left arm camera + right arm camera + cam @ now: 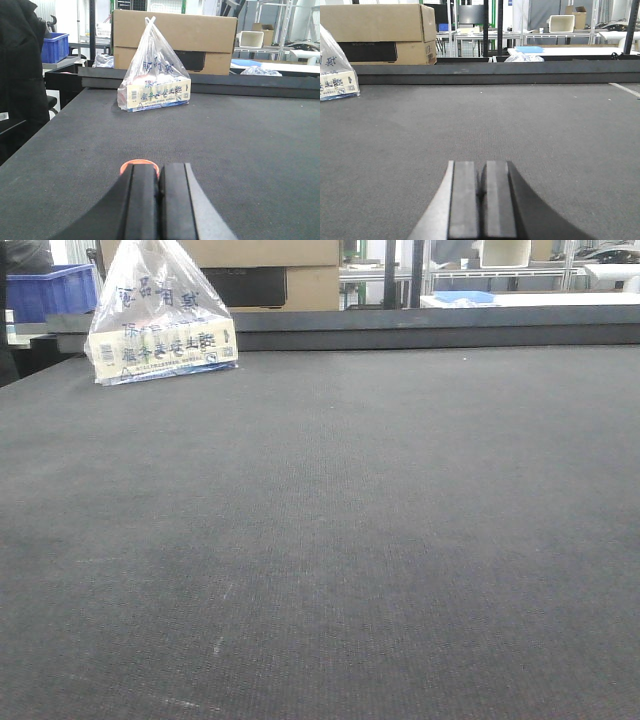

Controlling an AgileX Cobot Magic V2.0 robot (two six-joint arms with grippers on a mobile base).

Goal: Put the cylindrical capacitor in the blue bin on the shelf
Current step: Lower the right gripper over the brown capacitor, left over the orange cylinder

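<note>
Both grippers are closed, pads meeting with no gap: we see the left gripper [159, 170] and the right gripper [482, 167] low over the dark table top [400, 540]. An orange-rimmed round object [141, 163], possibly the capacitor, shows just behind the left fingertip. A blue bin [54, 48] stands at far left, beyond a plastic bag [154, 80].

The table [400, 540] is viewed low by the front camera, facing its far edge; the plastic bag [160, 320] is seen upper left. The same bag is faced, centred and nearer, from just behind the left tool [159, 172]. From behind the right tool [481, 170] it is cut at the left edge. The cardboard box [175, 30] is shared by both wrist views.
</note>
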